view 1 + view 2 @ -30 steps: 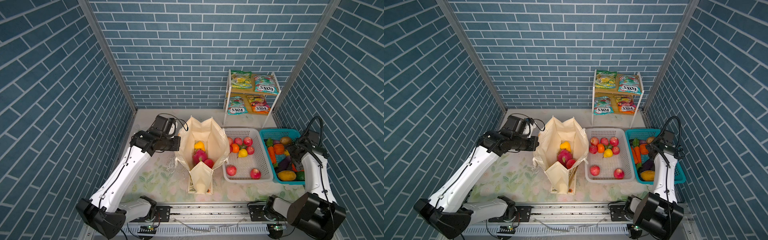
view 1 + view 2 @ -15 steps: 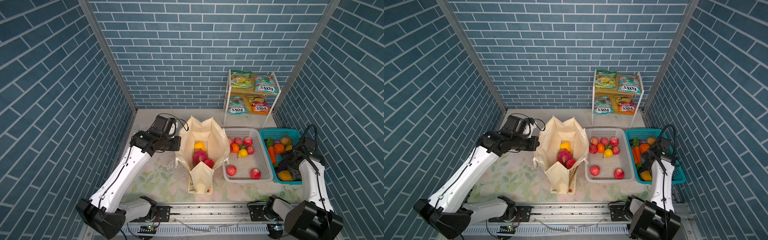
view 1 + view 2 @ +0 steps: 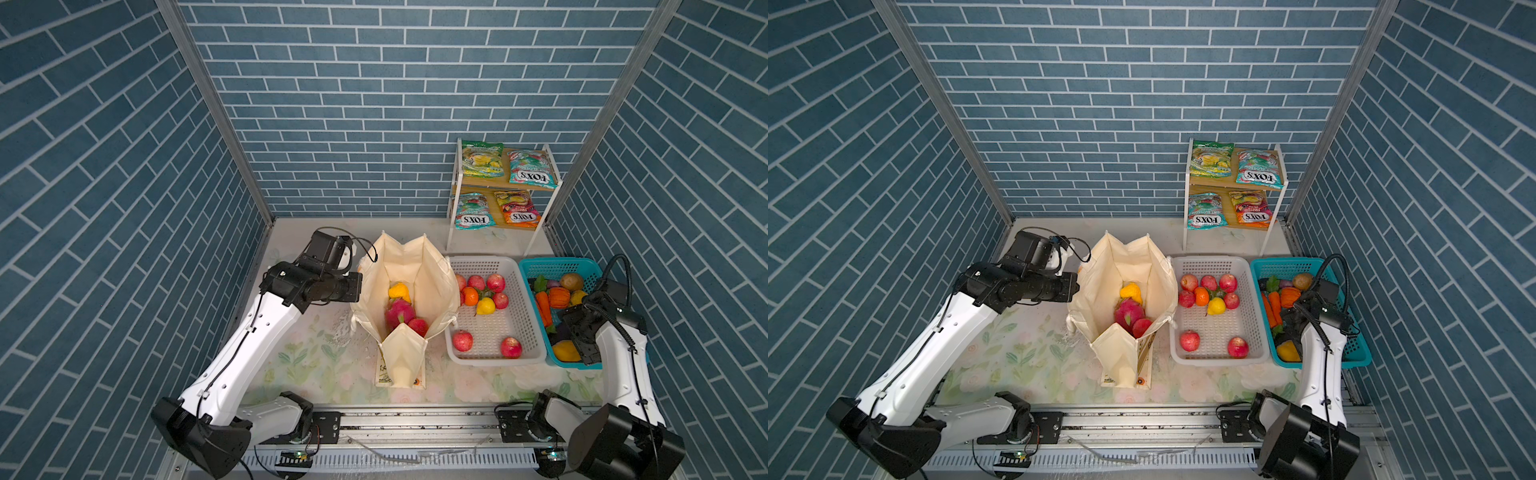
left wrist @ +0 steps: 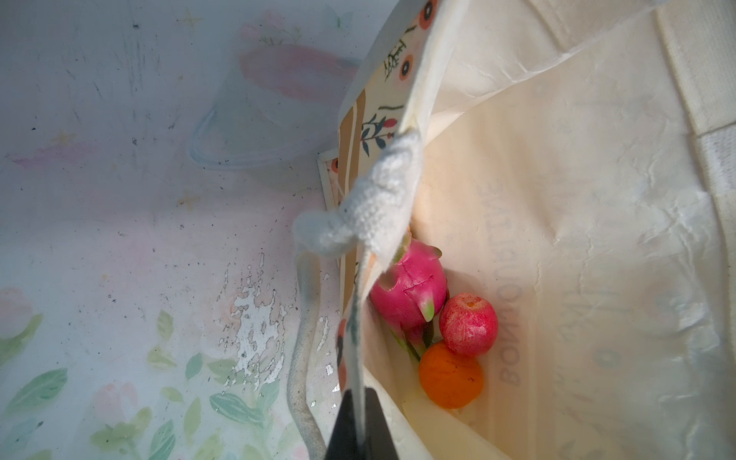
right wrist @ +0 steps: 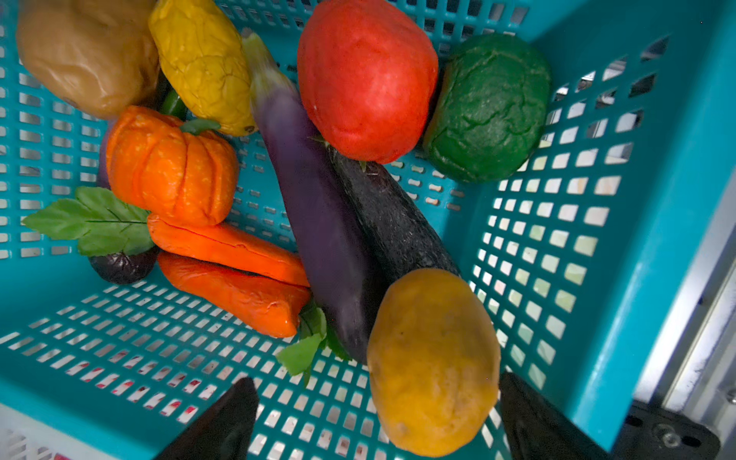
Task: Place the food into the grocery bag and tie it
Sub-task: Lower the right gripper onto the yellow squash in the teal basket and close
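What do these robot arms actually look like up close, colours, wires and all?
The left arm and right arm have smooth white shells on the long segments and chunky black joints. Black cables loop above the wrists. The right gripper and left gripper have plain black fingers tapering to wedges.

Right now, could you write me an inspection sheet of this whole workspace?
Surface: floral mat, worn patch beside the bag.
Job's things: bag stands open, holding dragon fruit, apple, orange, yellow fruit; more fruit in white basket; vegetables in teal basket; four packets on shelf.
Clutter: what looks like a clear plastic piece beside the bag.
Grippers: left gripper shut on the bag's rim; right gripper open, low in the teal basket, a yellow vegetable between its fingers, ungripped.
Cables: black loops at both wrists.
Surroundings: blue brick walls, metal rail in front.
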Action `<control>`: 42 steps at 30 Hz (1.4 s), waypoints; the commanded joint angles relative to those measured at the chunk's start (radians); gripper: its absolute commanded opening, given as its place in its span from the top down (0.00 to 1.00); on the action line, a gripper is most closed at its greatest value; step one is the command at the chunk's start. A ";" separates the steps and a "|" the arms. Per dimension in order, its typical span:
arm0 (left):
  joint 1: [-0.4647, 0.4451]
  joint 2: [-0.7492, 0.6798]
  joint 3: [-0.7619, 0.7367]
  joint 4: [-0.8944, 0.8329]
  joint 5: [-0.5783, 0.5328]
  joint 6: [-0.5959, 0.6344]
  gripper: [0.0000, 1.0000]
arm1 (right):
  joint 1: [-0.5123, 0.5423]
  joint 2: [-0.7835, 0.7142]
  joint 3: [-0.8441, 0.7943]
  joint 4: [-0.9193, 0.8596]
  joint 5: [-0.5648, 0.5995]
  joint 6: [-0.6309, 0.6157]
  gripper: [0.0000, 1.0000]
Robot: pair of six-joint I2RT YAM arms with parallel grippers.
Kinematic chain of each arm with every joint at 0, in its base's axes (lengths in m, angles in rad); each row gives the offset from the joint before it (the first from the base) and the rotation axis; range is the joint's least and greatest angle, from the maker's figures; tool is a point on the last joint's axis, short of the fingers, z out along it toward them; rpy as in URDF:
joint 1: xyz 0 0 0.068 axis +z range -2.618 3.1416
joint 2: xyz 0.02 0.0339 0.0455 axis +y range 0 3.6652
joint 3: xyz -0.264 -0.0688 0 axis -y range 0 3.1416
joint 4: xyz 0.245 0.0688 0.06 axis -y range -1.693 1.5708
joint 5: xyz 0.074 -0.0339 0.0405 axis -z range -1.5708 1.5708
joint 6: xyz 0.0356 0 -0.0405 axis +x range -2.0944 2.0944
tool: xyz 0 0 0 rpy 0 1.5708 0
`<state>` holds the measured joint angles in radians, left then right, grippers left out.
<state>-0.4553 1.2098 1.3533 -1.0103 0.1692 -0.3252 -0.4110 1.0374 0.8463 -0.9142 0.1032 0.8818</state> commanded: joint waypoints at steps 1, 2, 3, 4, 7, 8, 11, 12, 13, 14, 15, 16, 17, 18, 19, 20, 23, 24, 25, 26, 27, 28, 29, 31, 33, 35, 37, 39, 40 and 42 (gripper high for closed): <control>-0.009 -0.006 -0.007 0.002 0.006 -0.002 1.00 | -0.003 -0.007 0.017 -0.040 0.038 -0.022 0.05; -0.009 -0.004 -0.008 0.003 0.004 -0.002 1.00 | -0.003 -0.004 0.014 -0.037 0.037 -0.026 0.04; -0.011 -0.003 -0.009 0.003 0.004 -0.002 1.00 | -0.003 0.003 0.009 -0.033 0.035 -0.031 0.05; -0.010 -0.002 -0.007 0.003 0.004 -0.002 1.00 | -0.003 0.010 0.003 -0.027 0.031 -0.036 0.05; -0.010 -0.003 -0.007 0.003 0.002 -0.001 1.00 | -0.003 0.022 -0.022 0.001 0.012 -0.041 0.07; -0.010 -0.001 -0.007 0.003 0.001 -0.001 1.00 | -0.003 0.025 -0.030 0.009 0.007 -0.041 0.08; -0.011 0.004 -0.004 0.004 0.002 -0.001 1.00 | -0.003 0.042 -0.049 0.027 0.005 -0.044 0.08; -0.010 0.004 -0.004 0.004 0.002 -0.001 1.00 | -0.003 0.049 -0.053 0.032 0.008 -0.047 0.08; -0.011 0.007 -0.003 0.005 0.003 -0.001 1.00 | -0.003 0.055 -0.059 0.038 0.010 -0.048 0.08; -0.011 0.008 -0.003 0.006 0.003 0.000 1.00 | -0.003 0.061 -0.065 0.044 0.011 -0.050 0.08; -0.010 0.010 -0.002 0.007 0.003 -0.001 1.00 | -0.003 0.068 -0.072 0.053 0.013 -0.052 0.08; -0.011 0.012 -0.002 0.007 0.003 0.000 1.00 | -0.003 0.076 -0.078 0.062 0.013 -0.053 0.07; -0.011 0.013 -0.002 0.009 0.004 -0.002 1.00 | -0.003 0.084 -0.082 0.069 0.015 -0.053 0.07; -0.012 0.014 -0.003 0.009 0.004 -0.002 1.00 | -0.003 0.096 -0.087 0.076 0.015 -0.055 0.07; -0.013 0.014 -0.002 0.010 0.003 -0.002 1.00 | -0.003 0.107 -0.091 0.086 0.016 -0.056 0.07; -0.013 0.016 -0.003 0.010 0.002 -0.003 1.00 | -0.003 0.116 -0.094 0.093 0.015 -0.058 0.07; -0.013 0.016 -0.002 0.007 -0.001 -0.003 1.00 | -0.003 0.138 -0.101 0.120 0.003 -0.063 0.09; -0.013 0.017 -0.002 0.006 -0.001 -0.002 1.00 | -0.003 0.143 -0.103 0.128 0.002 -0.063 0.10; -0.013 0.017 -0.003 0.006 -0.002 -0.001 1.00 | -0.003 0.146 -0.106 0.138 -0.004 -0.064 0.12; -0.014 0.017 -0.002 0.006 -0.003 -0.002 1.00 | -0.003 0.148 -0.111 0.147 -0.008 -0.064 0.14; -0.013 0.020 -0.002 0.006 -0.004 -0.001 1.00 | -0.003 0.149 -0.113 0.156 -0.011 -0.064 0.16; -0.013 0.020 -0.002 0.006 -0.004 -0.001 1.00 | -0.003 0.150 -0.117 0.163 -0.015 -0.064 0.18; -0.014 0.020 -0.001 0.007 -0.004 -0.001 1.00 | -0.003 0.150 -0.120 0.168 -0.018 -0.064 0.20; -0.013 0.022 -0.001 0.008 -0.004 -0.001 1.00 | -0.003 0.150 -0.128 0.182 -0.020 -0.066 0.23; -0.014 0.024 -0.001 0.010 -0.004 -0.002 1.00 | -0.003 0.150 -0.137 0.194 -0.022 -0.067 0.26; -0.013 0.026 -0.001 0.012 -0.004 -0.002 1.00 | -0.003 0.148 -0.144 0.203 -0.023 -0.067 0.30; -0.013 0.027 -0.002 0.012 -0.004 -0.001 1.00 | -0.003 0.143 -0.150 0.213 -0.031 -0.069 0.37; -0.013 0.028 0.000 0.012 -0.004 0.002 1.00 | -0.003 0.135 -0.151 0.219 -0.042 -0.069 0.44; -0.014 0.028 0.002 0.012 -0.004 0.002 1.00 | -0.003 0.129 -0.153 0.222 -0.046 -0.069 0.48; -0.013 0.028 0.003 0.012 -0.004 0.006 1.00 | -0.003 0.116 -0.151 0.225 -0.054 -0.066 0.54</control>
<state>-0.4591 1.2240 1.3533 -0.9970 0.1684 -0.3252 -0.4137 1.1763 0.7067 -0.6880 0.0803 0.8036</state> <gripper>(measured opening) 0.054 0.490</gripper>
